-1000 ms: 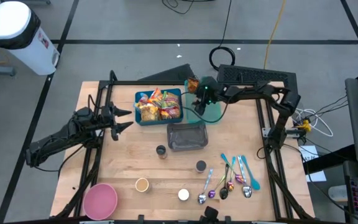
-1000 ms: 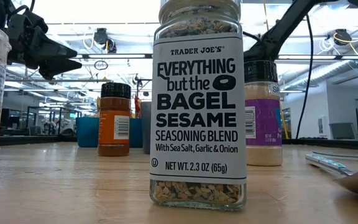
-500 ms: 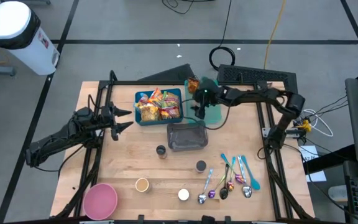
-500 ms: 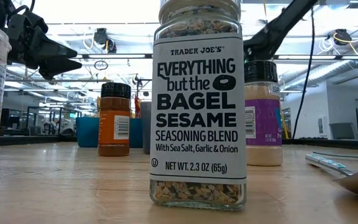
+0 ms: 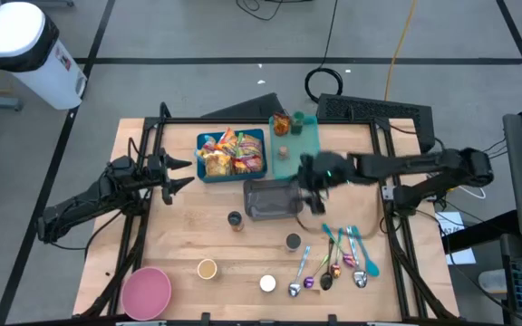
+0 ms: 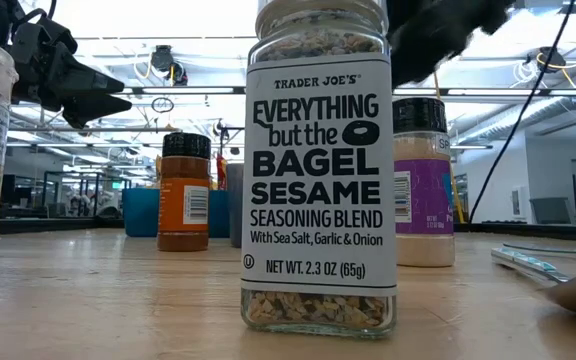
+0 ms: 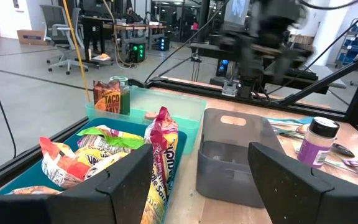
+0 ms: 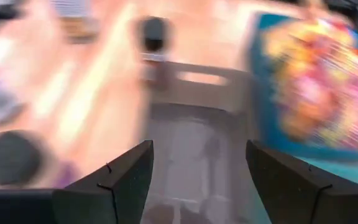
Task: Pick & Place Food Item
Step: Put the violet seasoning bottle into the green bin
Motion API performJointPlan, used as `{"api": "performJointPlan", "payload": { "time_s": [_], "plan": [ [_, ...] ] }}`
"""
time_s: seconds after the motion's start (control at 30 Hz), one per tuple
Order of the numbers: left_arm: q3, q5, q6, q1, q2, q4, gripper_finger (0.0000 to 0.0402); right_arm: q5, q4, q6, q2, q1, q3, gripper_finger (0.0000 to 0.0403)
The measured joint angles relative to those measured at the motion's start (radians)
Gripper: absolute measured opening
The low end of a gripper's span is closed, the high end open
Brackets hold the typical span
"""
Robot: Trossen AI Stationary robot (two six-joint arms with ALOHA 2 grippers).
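Colourful snack packets (image 5: 232,152) lie in a blue bin (image 5: 203,145) at the table's far middle. Beside it stands a teal tray (image 5: 308,136) with a taco jar (image 5: 282,123) in it. An empty grey bin (image 5: 270,201) sits just in front of them. My right gripper (image 5: 308,186) hovers over the grey bin's right end, open and with nothing between its fingers (image 8: 197,149). My left gripper (image 5: 181,172) waits level at the left of the blue bin, open and empty (image 7: 197,162).
Spice jars (image 5: 235,220) (image 5: 293,241), a pink bowl (image 5: 146,292) and several spoons (image 5: 338,263) lie toward the near edge. A bagel seasoning jar (image 6: 318,170) fills the low view.
My right gripper has swung fast from above the teal tray toward the table's near and right side, and now stands over the grey bin's right end. Its arm has drawn back toward the right edge. The left arm has kept still.
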Motion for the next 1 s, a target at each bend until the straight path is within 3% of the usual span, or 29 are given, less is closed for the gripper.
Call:
{"api": "performJointPlan", "payload": {
  "time_s": [0.2,0.4,0.67,1.0],
  "plan": [
    [0.0,0.0,0.0,0.0,0.0,0.0,0.0271,0.01,0.144,0.074,-0.042,0.238,-0.115,0.0247],
    [0.0,0.0,0.0,0.0,0.0,0.001,0.0271,0.137,0.209,0.206,-0.028,0.361,-0.119,0.0286],
    [0.0,0.0,0.0,0.0,0.0,0.003,0.0271,0.139,0.203,0.241,0.055,0.398,-0.097,0.0348],
    [0.0,0.0,0.0,0.0,0.0,0.0,0.0271,0.164,0.203,0.24,0.185,0.395,-0.097,0.0338]
  ]
}}
